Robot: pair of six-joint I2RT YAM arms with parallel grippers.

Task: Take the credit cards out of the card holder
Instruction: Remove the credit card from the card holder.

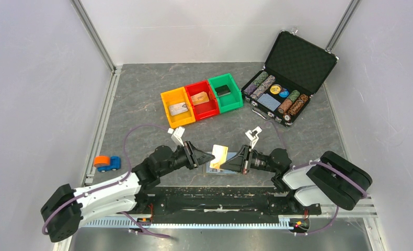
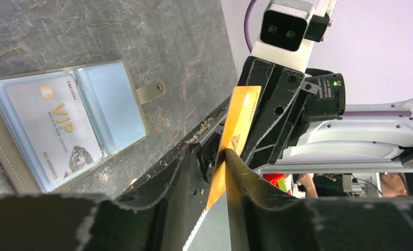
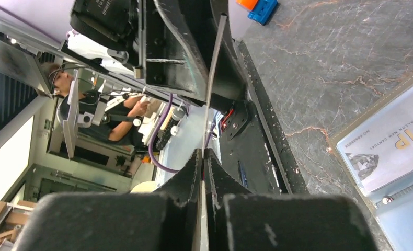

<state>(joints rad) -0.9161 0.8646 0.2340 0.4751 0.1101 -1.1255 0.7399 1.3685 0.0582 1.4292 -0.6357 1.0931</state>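
Observation:
An orange-yellow credit card (image 1: 218, 156) stands upright between my two grippers, well above the card holder (image 1: 217, 170). My right gripper (image 1: 238, 160) is shut on the card, which shows edge-on in the right wrist view (image 3: 215, 68) between its closed fingertips (image 3: 203, 154). My left gripper (image 2: 207, 154) is open around the same card (image 2: 237, 125); one finger (image 2: 236, 167) touches it and the other stands apart. The holder (image 2: 115, 97) lies open on the table, grey with light-blue panels. A white VIP card (image 2: 53, 130) sits in one pocket, and it also shows in the right wrist view (image 3: 390, 149).
Yellow (image 1: 165, 107), red (image 1: 207, 112) and green (image 1: 230, 107) bins stand in a row at the back, each with a card-like item inside. An open black chip case (image 1: 298, 57) is at the back right. An orange and blue object (image 1: 106, 163) lies at the left edge.

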